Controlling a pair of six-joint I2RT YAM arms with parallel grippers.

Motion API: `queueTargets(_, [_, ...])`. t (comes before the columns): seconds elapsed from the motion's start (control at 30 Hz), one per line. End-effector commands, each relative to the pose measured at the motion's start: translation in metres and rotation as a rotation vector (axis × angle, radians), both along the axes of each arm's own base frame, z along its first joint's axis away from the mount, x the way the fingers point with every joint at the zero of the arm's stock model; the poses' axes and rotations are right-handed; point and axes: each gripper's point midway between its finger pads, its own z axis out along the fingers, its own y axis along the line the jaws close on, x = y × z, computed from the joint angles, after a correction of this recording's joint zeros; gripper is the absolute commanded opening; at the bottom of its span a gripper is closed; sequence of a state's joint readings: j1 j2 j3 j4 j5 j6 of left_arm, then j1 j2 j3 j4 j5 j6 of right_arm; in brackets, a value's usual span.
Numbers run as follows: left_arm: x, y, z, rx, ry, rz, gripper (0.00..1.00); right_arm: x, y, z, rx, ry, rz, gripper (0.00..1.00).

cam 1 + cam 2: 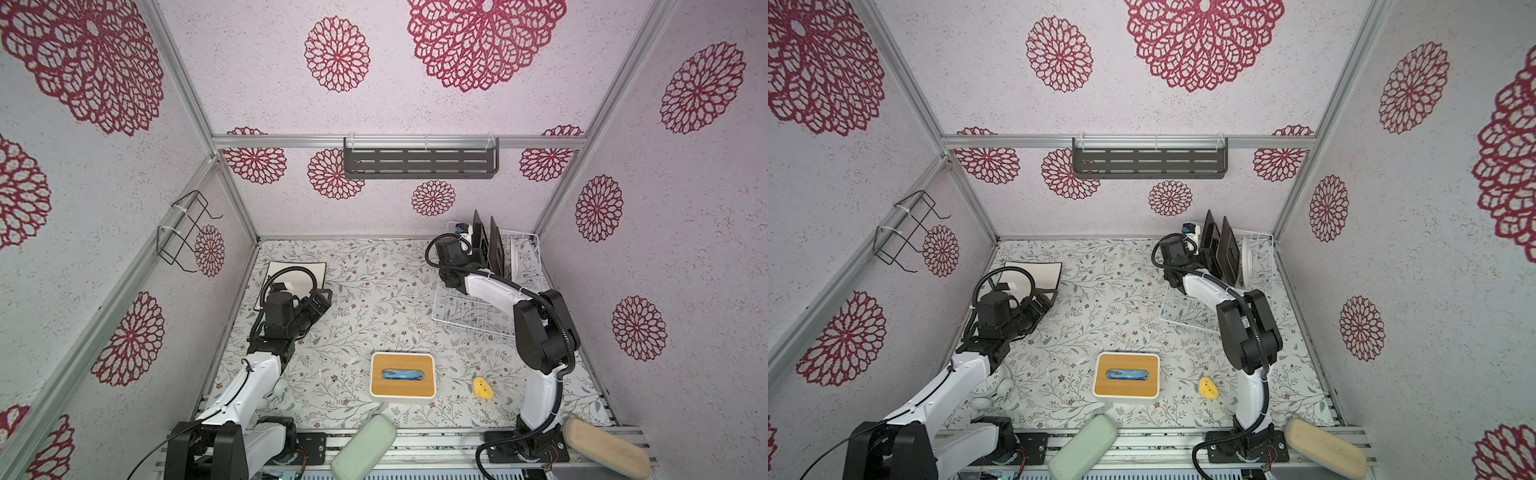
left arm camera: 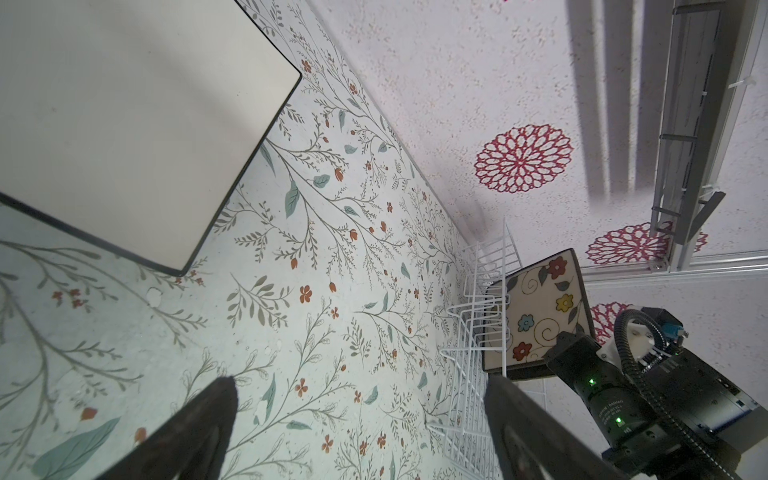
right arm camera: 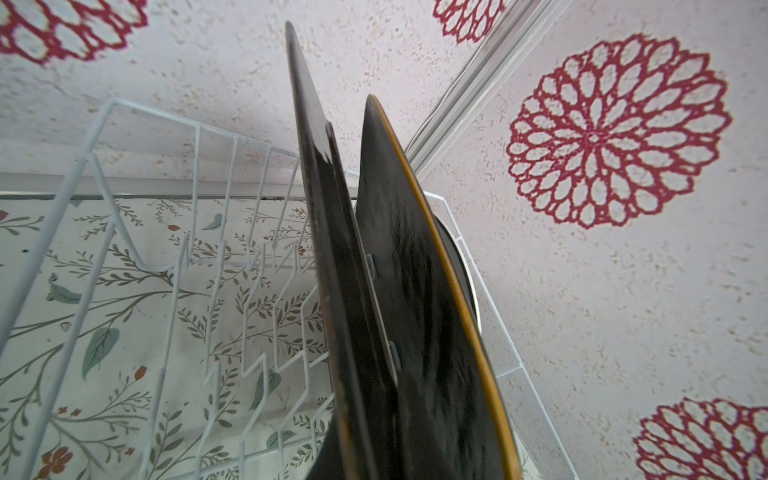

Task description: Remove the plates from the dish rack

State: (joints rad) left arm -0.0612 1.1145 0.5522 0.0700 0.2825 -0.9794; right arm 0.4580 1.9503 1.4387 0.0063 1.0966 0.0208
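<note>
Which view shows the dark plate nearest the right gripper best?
The left wrist view: the dark plate shows its flowered face, behind dish rack wires. Both top views give only its dark back, nearly edge-on; the right wrist view, a close edge-on sliver.

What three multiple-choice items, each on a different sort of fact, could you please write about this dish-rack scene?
1. Where is the cream square plate? A) on the grey wall shelf B) flat on the floral table by the left gripper C) atop the bamboo-lidded box
2. How many plates stand in the white wire dish rack? A) one B) three C) five
3. The left gripper is: A) open, empty B) shut on a plate C) shut on the box
1 B: it lies on the tabletop. 2 B: two dark square plates and one round white plate stand upright. 3 A: its fingers are spread, nothing between.
</note>
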Motion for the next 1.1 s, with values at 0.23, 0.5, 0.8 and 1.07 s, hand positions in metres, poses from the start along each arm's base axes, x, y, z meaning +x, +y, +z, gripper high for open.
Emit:
queueTargets(0.23, [0.007,-0.009,0.009,-0.028,-0.038,-0.031,0.97,-0.02,-0.01,0.081,-0.091,-0.154,-0.085,0.0])
queueTargets(0.5, [0.008,-0.01,0.009,-0.038,-0.038,-0.034,0.97,-0.022,-0.008,0.088,-0.086,-0.165,-0.078,0.0])
queueTargets(0.8, [0.008,-0.01,0.01,-0.038,-0.04,-0.033,0.97,-0.026,-0.01,0.101,-0.085,-0.194,-0.077,0.0])
queueTargets(1.07, [0.007,-0.01,0.009,-0.037,-0.038,-0.033,0.97,-0.032,-0.012,0.111,-0.09,-0.232,-0.086,0.0])
